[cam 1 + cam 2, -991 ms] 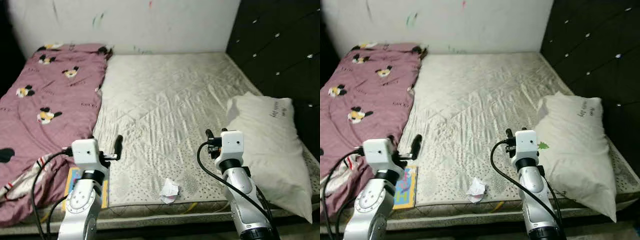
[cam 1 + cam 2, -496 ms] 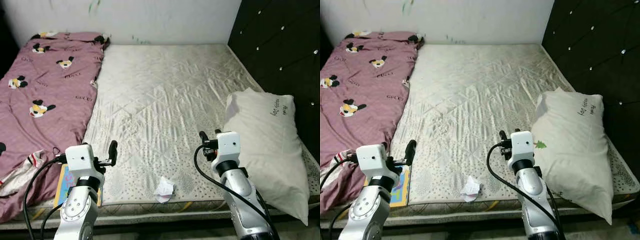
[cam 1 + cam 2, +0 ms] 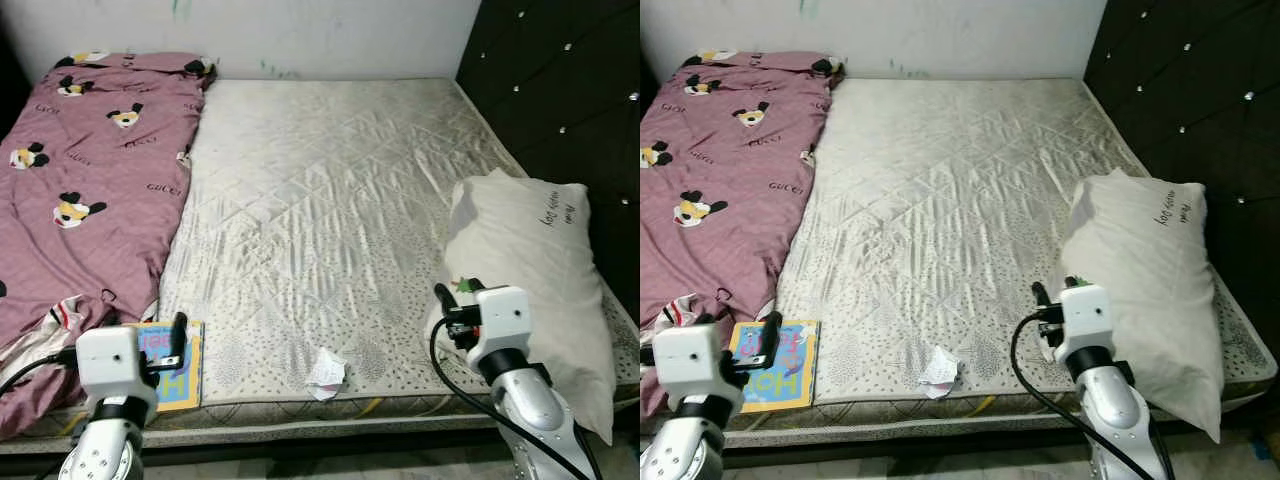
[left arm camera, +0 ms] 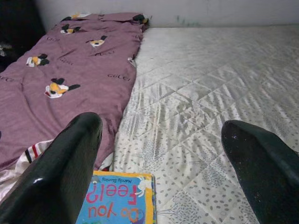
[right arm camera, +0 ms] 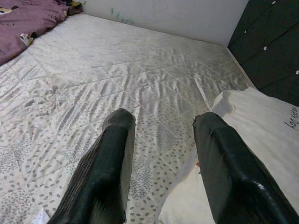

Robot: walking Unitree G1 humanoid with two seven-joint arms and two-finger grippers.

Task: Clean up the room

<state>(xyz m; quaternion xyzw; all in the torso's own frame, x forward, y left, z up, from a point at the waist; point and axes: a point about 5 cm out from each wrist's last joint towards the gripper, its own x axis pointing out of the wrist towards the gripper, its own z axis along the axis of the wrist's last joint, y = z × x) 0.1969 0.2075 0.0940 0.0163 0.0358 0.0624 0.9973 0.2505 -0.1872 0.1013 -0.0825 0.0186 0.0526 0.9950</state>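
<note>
A crumpled white paper [image 3: 326, 371] lies on the mattress [image 3: 330, 190] near its front edge. A colourful children's book [image 3: 168, 351] rests at the front left, beside the purple cartoon-print blanket [image 3: 85, 190]. My left gripper [image 4: 161, 126] hovers open high above the bed, short of the book. My right gripper [image 5: 163, 119] is open over the front right of the mattress, next to the white pillow [image 3: 535, 270]. Neither holds anything. The paper sits between the two arms.
A dark tufted headboard [image 3: 560, 90] runs along the right side and a white wall [image 3: 320, 30] stands behind the bed. The blanket covers the left third of the mattress. A small green print is on the pillow.
The camera has moved closer and looks further down. Both arms have dropped lower and spread apart, the left short of the book, the right toward the pillow. Both grippers stay open.
</note>
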